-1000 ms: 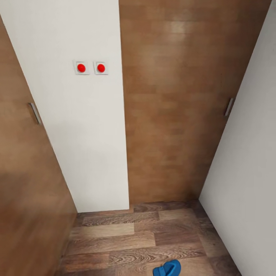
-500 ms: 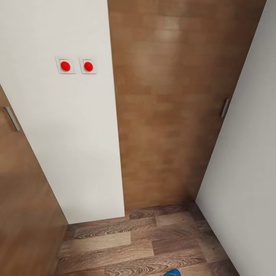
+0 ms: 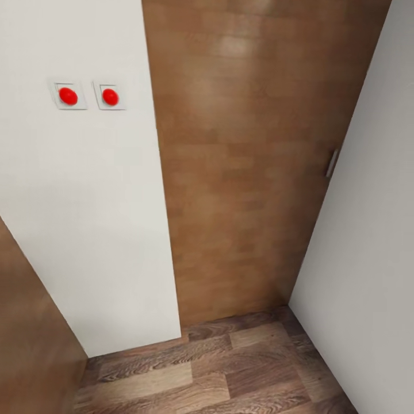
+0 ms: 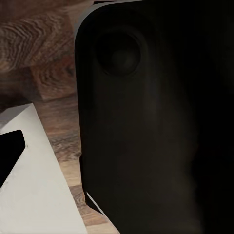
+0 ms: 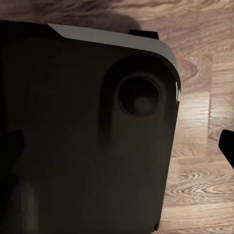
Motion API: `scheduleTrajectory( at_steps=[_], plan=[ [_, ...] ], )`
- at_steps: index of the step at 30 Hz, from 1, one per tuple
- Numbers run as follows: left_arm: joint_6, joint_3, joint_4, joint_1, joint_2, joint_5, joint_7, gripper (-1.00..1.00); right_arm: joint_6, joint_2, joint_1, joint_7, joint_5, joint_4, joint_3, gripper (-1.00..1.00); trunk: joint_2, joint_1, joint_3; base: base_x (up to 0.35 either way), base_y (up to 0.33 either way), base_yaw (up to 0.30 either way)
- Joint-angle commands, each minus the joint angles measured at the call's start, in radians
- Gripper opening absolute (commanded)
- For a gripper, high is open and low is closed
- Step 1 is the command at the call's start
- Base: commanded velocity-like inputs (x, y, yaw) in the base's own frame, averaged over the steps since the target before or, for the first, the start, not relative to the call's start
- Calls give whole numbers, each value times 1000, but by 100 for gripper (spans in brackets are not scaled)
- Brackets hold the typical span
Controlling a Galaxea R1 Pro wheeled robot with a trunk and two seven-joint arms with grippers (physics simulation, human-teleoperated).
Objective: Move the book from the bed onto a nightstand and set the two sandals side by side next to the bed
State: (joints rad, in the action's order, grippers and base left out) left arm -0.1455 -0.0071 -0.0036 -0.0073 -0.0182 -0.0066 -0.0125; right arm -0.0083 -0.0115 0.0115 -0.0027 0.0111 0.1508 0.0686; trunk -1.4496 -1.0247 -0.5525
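A white wall panel with two red round buttons fills the frame's left, brown wood door centre, brown plank floor below; gripper states cannot be told.

Two wall switches sit side by side on a wall panel at left (a door stands right of it), above the floor.
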Motion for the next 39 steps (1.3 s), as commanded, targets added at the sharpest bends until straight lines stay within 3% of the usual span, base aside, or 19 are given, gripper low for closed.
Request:
scheduleTrajectory(
  at_steps=[1, 16, 39],
  plan=[
    [-3, -1, 1, 0, 0, -1, -1, 100, -1, 0, 1, -1, 1, 0, 7, 100, 0, 0, -1, 187, 49, -255],
    [-3, -1, 1, 0, 0, -1, -1, 100, -1, 0, 1, 0, 1, 0, 7, 100, 0, 0, -1, 140, 15, -134],
    [-3, -1, 1, 0, 0, 0, -1, 100, -1, 0, 1, 0, 1, 0, 7, 100, 0, 0, -1, 18, 47, -135]
  ],
)
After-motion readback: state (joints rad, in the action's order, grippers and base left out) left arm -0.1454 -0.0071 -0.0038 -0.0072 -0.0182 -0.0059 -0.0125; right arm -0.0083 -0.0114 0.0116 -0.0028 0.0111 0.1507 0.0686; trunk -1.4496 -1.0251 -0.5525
